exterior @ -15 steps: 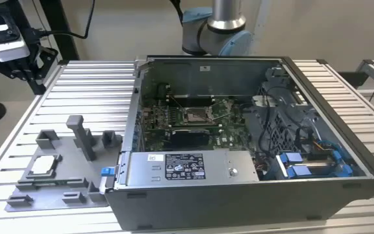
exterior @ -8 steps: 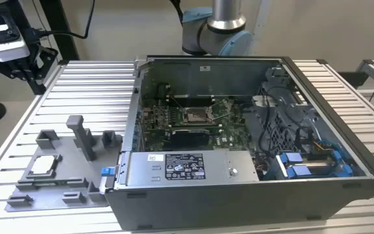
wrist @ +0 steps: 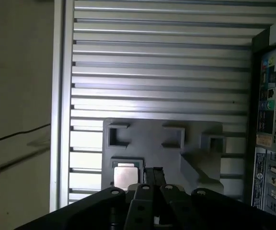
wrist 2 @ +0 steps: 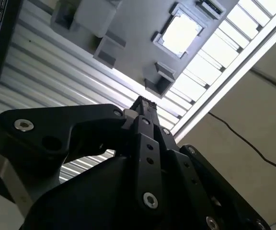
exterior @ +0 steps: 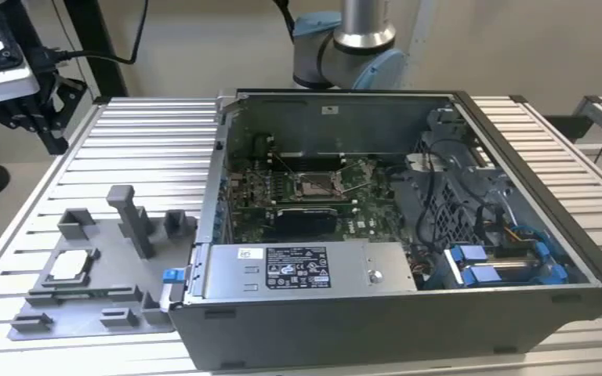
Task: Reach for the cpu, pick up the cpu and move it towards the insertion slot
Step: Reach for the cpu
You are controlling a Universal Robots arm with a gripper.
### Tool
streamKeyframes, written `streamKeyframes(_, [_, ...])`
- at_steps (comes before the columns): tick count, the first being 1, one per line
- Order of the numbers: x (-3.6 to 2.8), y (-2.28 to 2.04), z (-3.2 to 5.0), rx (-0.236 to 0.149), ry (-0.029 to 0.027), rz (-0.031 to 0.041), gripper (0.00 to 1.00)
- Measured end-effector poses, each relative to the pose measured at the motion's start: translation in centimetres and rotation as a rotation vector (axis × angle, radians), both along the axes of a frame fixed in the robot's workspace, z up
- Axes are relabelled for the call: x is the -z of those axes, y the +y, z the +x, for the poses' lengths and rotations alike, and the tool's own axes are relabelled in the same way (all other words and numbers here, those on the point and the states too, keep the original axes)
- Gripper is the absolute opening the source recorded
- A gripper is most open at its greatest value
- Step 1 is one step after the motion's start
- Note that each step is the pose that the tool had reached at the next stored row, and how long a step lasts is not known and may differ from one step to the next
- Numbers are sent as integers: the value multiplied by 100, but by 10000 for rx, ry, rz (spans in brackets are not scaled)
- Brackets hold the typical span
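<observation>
The cpu (exterior: 68,266) is a small pale silver square lying flat in a pocket of the grey fixture tray (exterior: 81,325), at the exterior view's lower left. Both wrist views show it too, bright white in the second wrist view (wrist 2: 181,33) and pale in the first wrist view (wrist: 125,175). My black gripper (exterior: 48,129) hangs high above the table at the exterior view's upper left, well away from the cpu. Its fingers (wrist 2: 143,103) are pressed together with nothing between them, and the tips (wrist: 153,171) sit just beside the cpu in the first wrist view. The insertion slot (exterior: 317,186) shows inside the open case.
The open computer case (exterior: 385,313) takes up the middle and right of the slatted metal table (exterior: 144,149). Grey posts and blocks (exterior: 134,219) stand up from the fixture tray near the cpu. The arm's base (exterior: 343,47) stands behind the case. A black cable (wrist 2: 238,139) lies on the floor.
</observation>
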State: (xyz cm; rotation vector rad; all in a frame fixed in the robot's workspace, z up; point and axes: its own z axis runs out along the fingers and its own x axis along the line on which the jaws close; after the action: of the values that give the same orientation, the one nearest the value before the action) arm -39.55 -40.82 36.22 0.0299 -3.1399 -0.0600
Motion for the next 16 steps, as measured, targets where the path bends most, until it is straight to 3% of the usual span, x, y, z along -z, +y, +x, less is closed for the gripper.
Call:
streamKeyframes(10, [6, -298, -90, -1, -1, 0, 0])
streamKeyframes(14, [9, -394, -140, -1, 0, 0, 0])
streamKeyframes(16, [9, -407, -149, 0, 0, -1, 0])
